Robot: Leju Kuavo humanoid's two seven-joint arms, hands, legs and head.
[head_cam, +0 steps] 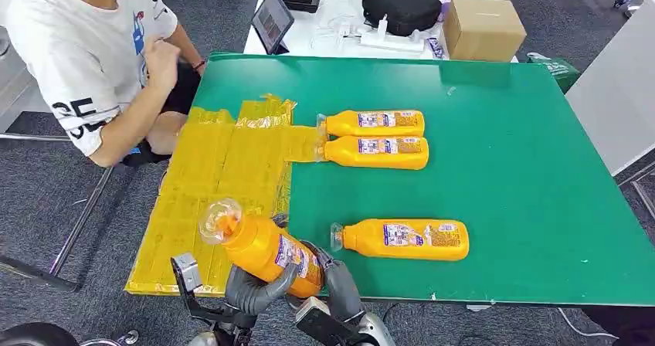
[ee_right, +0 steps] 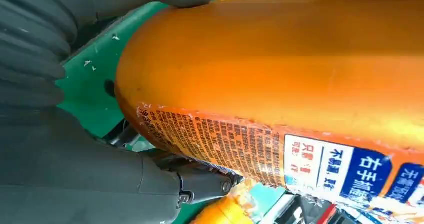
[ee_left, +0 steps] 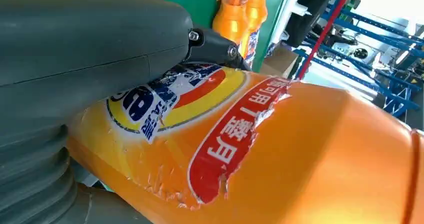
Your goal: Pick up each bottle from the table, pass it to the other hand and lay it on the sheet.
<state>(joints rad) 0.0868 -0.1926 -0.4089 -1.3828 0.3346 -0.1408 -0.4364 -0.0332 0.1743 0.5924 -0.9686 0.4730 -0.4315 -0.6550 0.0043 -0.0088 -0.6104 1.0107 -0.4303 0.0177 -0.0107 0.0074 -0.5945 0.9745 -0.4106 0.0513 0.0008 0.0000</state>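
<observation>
The left robot hand [head_cam: 259, 288] is wrapped around the lower body of an orange bottle [head_cam: 266, 249], its thick grey thumb [ee_left: 95, 59] pressed across the torn label, and the right robot hand [head_cam: 334, 278] is clasped on the same bottle from the other side, near its base, with the thumb [ee_right: 125, 181] lying under the printed back label. Both hands therefore grasp the one bottle at once, held up off the green worktop [head_cam: 510, 168] at its near edge. The bottle is tilted, its clear cap pointing up and away toward the yellow sheet [head_cam: 208, 184], its base down between the two hands, so the long axis runs from the hands toward the sheet. The sheet lies just beyond the cap, on the left robot hand's side, and that hand is the nearer of the two to it. By my reading the pass between hands is in progress, and the coming move turns on the right robot hand letting go so the left can carry the bottle over the sheet and lay it flat. Further from the sheet, another bottle [head_cam: 405, 239] lies on its side, cap toward the sheet, to the right of the held one. Two more bottles [head_cam: 375, 137] lie side by side further back, caps resting at the sheet's edge.
</observation>
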